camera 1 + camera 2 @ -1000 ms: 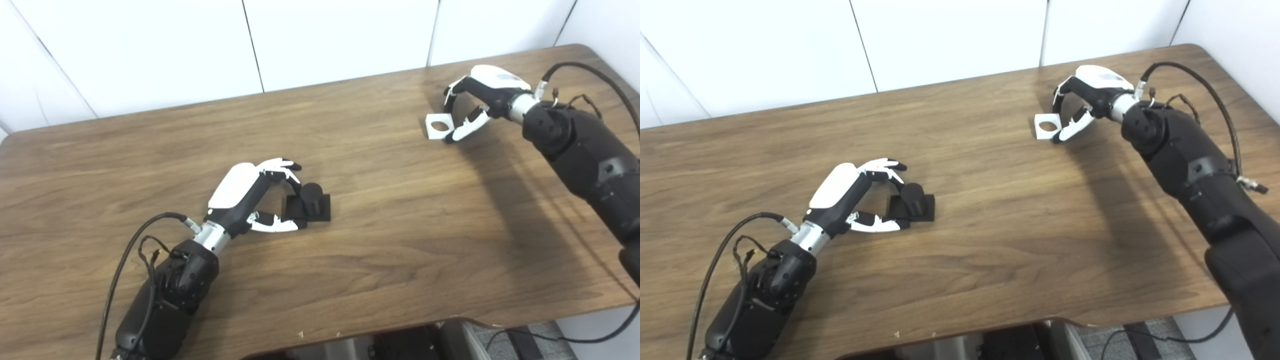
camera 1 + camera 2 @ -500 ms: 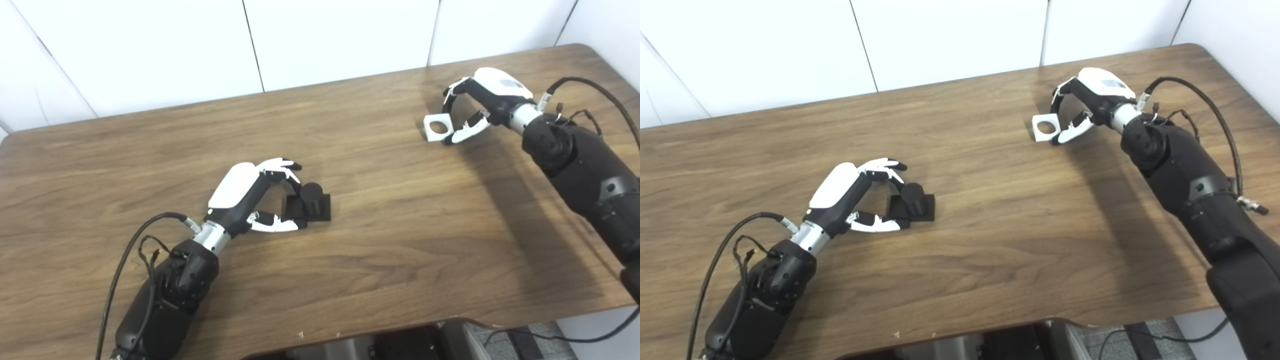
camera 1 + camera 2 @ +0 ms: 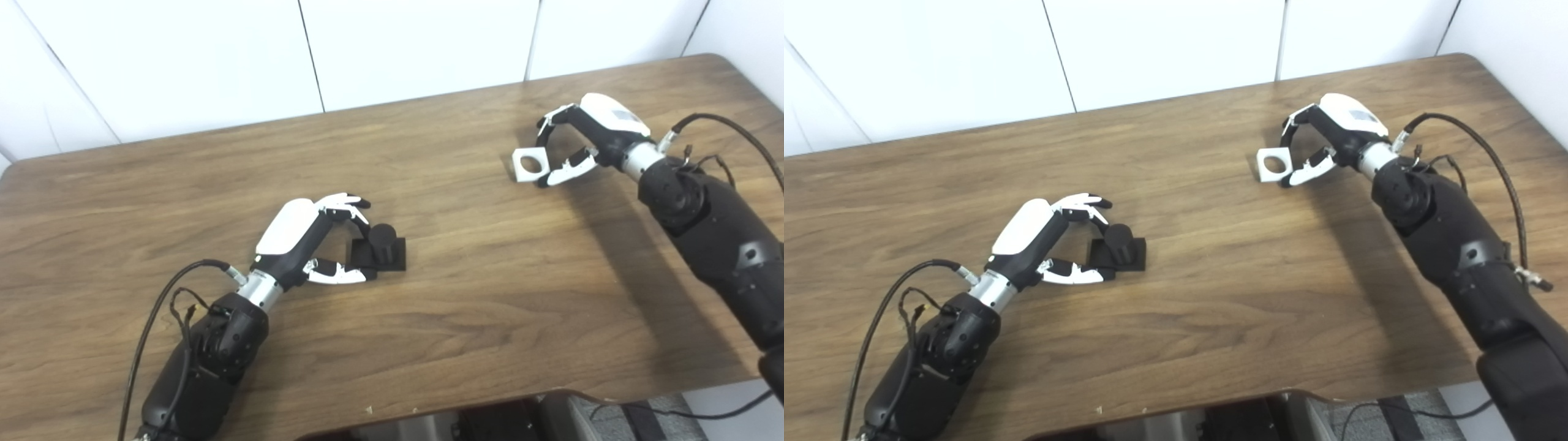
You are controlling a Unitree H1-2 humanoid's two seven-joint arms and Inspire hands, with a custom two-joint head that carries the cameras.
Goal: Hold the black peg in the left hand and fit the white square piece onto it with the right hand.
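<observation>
Left eye view: wooden table fills most of the picture, white wall panels behind its far edge.
Right arm: black, comes in from the 4 o'clock corner and reaches toward 1 o'clock; a black cable loops over its wrist.
Left arm: black, comes in from 7 o'clock and reaches toward the table's middle, with a black cable arcing beside it.
Right hand: closed on the white square piece, fingers curled over its top edge, thumb under its near edge.
Left hand: fingers and thumb set narrowly around the black peg; fingertips meet the post, the thumb lies against the base's near left corner. Whether the grip is firm, I cannot tell.
Black peg: a short round post upright on a flat square base, resting on the table near the centre.
White square piece: at 1 o'clock, round hole through its middle, well apart from the peg; whether it clears the table I cannot tell.
Right eye view: shows more of the right arm and the table's right side; the left eye view shows more table at left.
</observation>
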